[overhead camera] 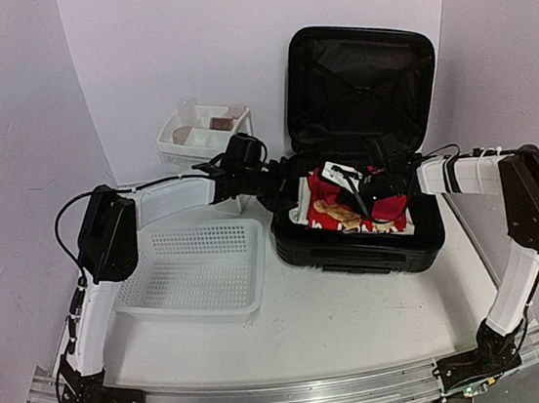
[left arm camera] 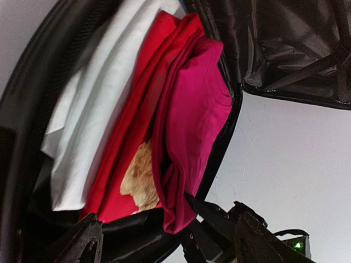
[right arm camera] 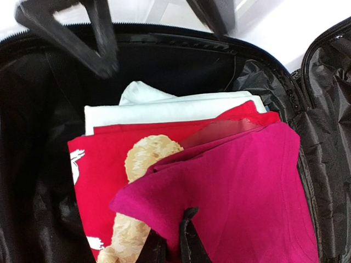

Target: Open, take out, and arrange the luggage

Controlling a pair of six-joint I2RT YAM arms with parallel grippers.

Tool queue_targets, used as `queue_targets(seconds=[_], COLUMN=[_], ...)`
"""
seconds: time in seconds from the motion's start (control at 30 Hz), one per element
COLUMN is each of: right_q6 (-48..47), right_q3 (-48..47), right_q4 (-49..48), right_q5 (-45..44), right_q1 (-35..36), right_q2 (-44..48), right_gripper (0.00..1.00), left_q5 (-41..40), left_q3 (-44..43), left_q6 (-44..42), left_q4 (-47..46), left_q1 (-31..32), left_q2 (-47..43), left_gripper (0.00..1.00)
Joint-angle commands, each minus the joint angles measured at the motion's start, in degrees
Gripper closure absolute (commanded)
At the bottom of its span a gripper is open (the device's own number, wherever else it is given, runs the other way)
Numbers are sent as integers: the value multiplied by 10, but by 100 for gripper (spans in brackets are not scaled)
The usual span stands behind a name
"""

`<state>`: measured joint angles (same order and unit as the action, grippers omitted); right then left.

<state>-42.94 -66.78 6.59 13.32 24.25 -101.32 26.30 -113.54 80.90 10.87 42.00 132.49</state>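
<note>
The luggage lies open on the table, its lid propped upright at the back. In its lower shell lies a stack of folded clothes: a white one, a red one with a tan print, and a magenta one on top. My right gripper is shut on the magenta garment's near edge, which is lifted into a fold. Above the shell's left end my left gripper hangs open, holding nothing. The right gripper's fingers show pinching the magenta garment.
A white mesh basket stands left of the luggage, in front of my left arm. Behind it, a small white drawer unit holds a few small items. The raised lid walls off the back right.
</note>
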Motion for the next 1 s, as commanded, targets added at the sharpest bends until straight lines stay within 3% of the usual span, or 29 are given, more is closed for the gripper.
queue_targets(seconds=[0.0, 0.27, 0.5, 0.73, 0.97], right_q6=[19, 25, 32, 25, 23], right_q3=[5, 16, 16, 28, 34], right_q4=[-29, -42, -54, -56, -57], right_q5=[26, 42, 58, 66, 81], right_q1=[-12, -21, -23, -22, -22], right_q2=[41, 52, 54, 66, 73], right_gripper=[100, 100, 100, 100, 100], left_q5=[-43, -56, -97, -113, -146], left_q3=[-68, -198, -257, -321, -353], left_q6=[-2, 20, 18, 19, 10], left_q4=[-25, -25, -26, -27, -45], left_q1=[19, 42, 46, 47, 48], left_q2=[28, 130, 181, 232, 257], left_gripper=[16, 15, 28, 47, 53])
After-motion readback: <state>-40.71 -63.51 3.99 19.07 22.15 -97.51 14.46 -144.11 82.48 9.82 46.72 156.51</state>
